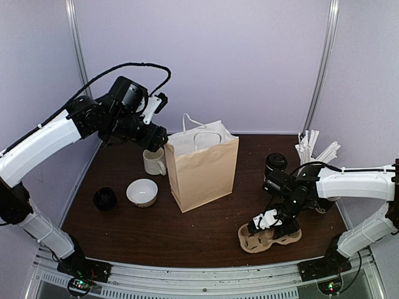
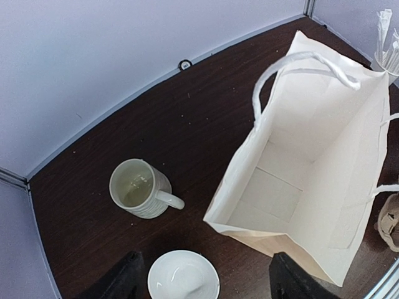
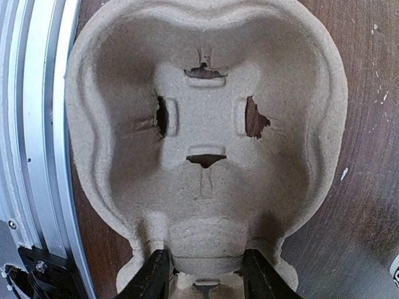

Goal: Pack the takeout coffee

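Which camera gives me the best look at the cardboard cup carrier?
Right wrist: the cup carrier fills the frame, seen from straight above and empty. Top external shows it small and partly hidden by the right arm; left wrist catches only an edge.

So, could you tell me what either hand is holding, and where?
The right hand grips the pulp cup carrier by its narrow middle bridge; the left hand is open and empty.

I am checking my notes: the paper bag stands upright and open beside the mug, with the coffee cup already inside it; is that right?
Not quite: the paper bag is empty; the left wrist view shows its bare bottom. It does stand upright and open beside the mug; the coffee cup stands on the table to the bag's right in the top view.
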You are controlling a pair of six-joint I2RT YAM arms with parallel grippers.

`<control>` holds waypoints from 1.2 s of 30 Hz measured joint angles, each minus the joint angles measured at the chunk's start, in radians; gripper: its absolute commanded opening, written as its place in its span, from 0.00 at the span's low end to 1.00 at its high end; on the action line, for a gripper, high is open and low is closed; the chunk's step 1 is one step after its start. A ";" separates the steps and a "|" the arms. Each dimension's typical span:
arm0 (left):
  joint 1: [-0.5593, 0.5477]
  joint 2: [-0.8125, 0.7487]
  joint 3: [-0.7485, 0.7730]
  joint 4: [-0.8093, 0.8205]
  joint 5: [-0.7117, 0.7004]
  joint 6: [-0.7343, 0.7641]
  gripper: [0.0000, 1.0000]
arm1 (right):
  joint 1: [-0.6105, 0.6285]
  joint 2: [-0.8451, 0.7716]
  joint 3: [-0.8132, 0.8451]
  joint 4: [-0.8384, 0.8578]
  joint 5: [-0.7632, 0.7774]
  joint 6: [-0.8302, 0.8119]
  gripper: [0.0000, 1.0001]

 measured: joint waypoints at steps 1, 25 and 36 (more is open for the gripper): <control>0.000 0.000 0.000 0.000 0.000 0.000 0.73 | 0.000 0.000 0.000 0.000 0.000 0.001 0.41; 0.000 0.011 0.064 -0.003 0.004 0.070 0.74 | 0.000 -0.051 0.089 -0.061 -0.021 0.068 0.32; 0.002 0.226 0.428 -0.082 0.169 0.246 0.77 | 0.000 -0.095 0.218 -0.149 -0.080 0.113 0.31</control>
